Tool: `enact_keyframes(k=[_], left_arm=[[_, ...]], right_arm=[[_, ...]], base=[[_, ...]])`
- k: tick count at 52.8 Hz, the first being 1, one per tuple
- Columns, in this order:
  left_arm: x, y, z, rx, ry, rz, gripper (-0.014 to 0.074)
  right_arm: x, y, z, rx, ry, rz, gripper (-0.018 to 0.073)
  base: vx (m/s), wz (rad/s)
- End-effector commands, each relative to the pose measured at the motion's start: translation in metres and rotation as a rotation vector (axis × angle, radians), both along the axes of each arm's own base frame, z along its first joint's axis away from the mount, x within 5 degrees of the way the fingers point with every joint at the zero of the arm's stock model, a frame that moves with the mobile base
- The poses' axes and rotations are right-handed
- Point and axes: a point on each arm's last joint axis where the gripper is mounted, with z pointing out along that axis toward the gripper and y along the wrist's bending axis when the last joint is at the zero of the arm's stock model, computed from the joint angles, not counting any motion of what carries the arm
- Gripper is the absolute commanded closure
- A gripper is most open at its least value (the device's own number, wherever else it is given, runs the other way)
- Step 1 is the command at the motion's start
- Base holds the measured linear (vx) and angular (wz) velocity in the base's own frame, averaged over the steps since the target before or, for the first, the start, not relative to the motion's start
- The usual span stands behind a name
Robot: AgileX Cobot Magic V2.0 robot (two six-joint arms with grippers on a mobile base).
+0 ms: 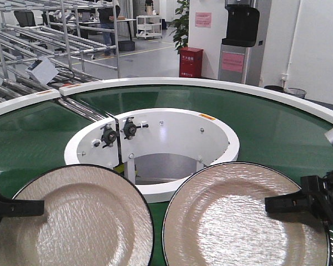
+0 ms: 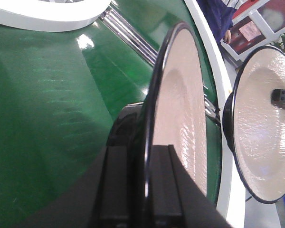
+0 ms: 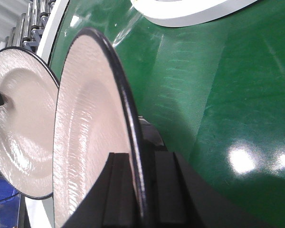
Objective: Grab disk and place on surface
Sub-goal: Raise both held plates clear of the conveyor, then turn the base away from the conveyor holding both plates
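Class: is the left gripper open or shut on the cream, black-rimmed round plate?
Shut on it: left wrist view shows the left gripper, black fingers clamping both faces of the cream black-rimmed plate.

No legible text on pink wall sign (image 1: 203,20) or red cabinet (image 1: 191,62).

Front overview; wrist close-ups sharing disks (image 1: 244,221)

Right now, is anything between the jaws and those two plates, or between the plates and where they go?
Nothing visible stands between them. The left jaws are shut on the left plate, and the right jaws on the right plate. Both plates hang over the green belt. The surface below them is in view.
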Motion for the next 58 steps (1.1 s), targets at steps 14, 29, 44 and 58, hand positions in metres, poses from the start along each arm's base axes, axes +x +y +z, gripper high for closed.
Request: enact_keyframes(k=[14,29,44,58], left_arm=[[-0.0035,-0.0057,0.0273,-0.123,-0.077,0.004,0.0605],[-0.0035,-0.0057,0.0273,-0.123,-0.077,0.004,0.0605],[-0.0035,-0.0057,0.0273,-0.123,-0.077,0.004,0.0605],[-0.0035,-0.0057,0.0273,-0.123,-0.077,0.004,0.0605]], right_arm=[[-0.0046,0.0050,0.0266,0.105,-0.082,-0.015,0.0568],[-0.0046,0.0050,0.0266,0.105,-0.082,-0.015,0.0568],[-0.0046,0.0050,0.0266,0.105,-0.082,-0.015,0.0568],[-0.0046,0.0050,0.0266,0.105,-0.082,-0.015,0.0568]], base=[[-0.02,-0.07],[-0.09,-0.37],[-0.15,-0.57],[-0.15,-0.59]])
